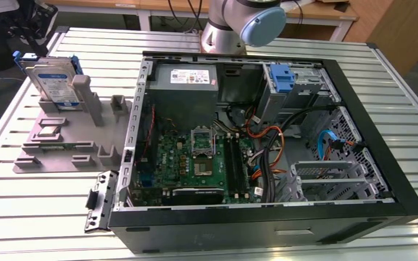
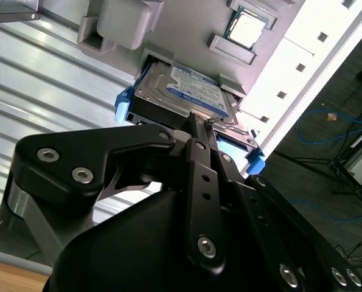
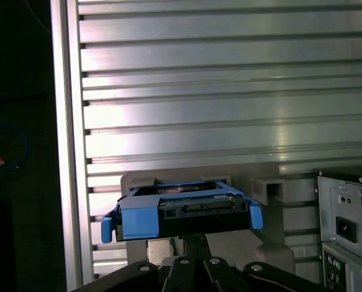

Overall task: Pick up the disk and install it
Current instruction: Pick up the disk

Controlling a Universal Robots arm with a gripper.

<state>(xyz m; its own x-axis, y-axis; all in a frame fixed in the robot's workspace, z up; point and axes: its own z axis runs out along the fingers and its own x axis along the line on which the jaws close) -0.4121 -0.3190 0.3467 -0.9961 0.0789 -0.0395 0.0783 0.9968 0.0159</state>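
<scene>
A slatted metal table (image 1: 35, 217) is seen carrying everything in the scene. Much of its middle and the exterior view's right is taken up by an open black computer case (image 1: 267, 231), laid on its side, in which a green circuit board (image 1: 194, 163) is exposed. The base of the robot arm (image 1: 241, 22) is mounted on the far side of the case. A grey power-supply box (image 1: 187, 81) is fitted in the case's far corner, and a blue latch (image 1: 282, 79) is seen further to the exterior view's right along the same far wall.

A grey moulded holder (image 1: 56, 149) is laid on the table at the exterior view's left, just beside the case. The disk (image 1: 53, 81) is stood upright on its edge in a slot at the far end of this holder, its label turned toward the exterior camera; it has not been lifted out.

The tool (image 2: 199, 125) is placed right at the disk's (image 2: 181, 91) upper edge, against the blue frame. The tool is shut, but whether it is gripping the disk (image 3: 187, 213) cannot be told. A small square chip (image 2: 247, 28) is seated in a recess of the holder near the disk.
</scene>
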